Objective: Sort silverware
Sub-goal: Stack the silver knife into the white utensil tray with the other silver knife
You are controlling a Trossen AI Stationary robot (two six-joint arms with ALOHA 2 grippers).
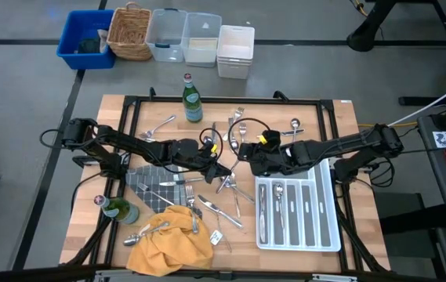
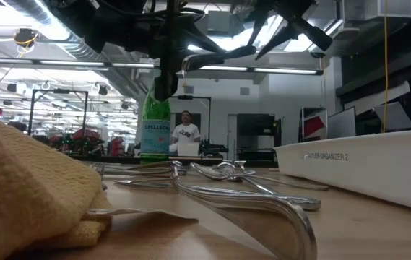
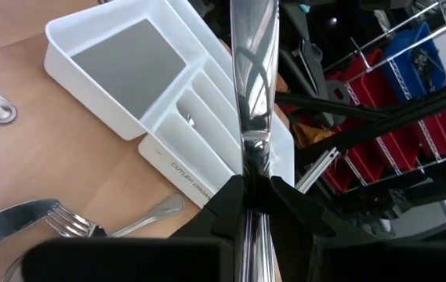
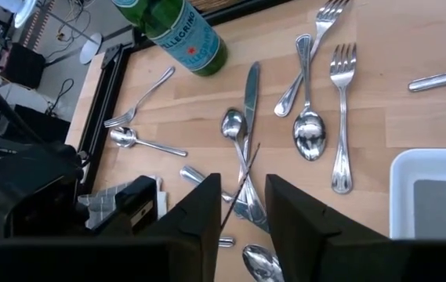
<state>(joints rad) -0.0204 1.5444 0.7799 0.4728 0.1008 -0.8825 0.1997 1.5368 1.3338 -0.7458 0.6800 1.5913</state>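
- Bottom left of the tabletop [image 1: 340,125], around the yellow cloth [image 1: 172,239]: a few spoons and forks [image 1: 148,233] lie on and beside it, unsorted; a green bottle [image 1: 121,210] lies near them
- Upper left: a fork and spoon [image 1: 158,128] lie loose near the standing bottle [image 1: 193,100], also unsorted
- Left gripper [image 3: 254,192] is over the middle of the tabletop, its jaws clamped on one flat shiny piece [image 3: 252,78], probably a knife, held up clear of the wood; I judge this the piece now being carried or handed across
- Centre: the main heap of silverware [image 1: 226,184] is still spread between the two grippers and below them, forks, knives and spoons mixed
- Right gripper [image 4: 242,196] hangs just beside the left one, jaws apart with a thin piece [image 4: 242,176] seen between them; whether it is gripped I cannot tell
- Top centre: more forks and spoons [image 1: 242,121] are loose, with one spoon [image 1: 295,125] farther right
- Right: the white tray [image 1: 328,235] holds a few pieces [image 1: 277,205] in its narrow slots; the wide compartment looks bare
- Judgement: early days, a handful sorted and most of the silverware left on the tabletop
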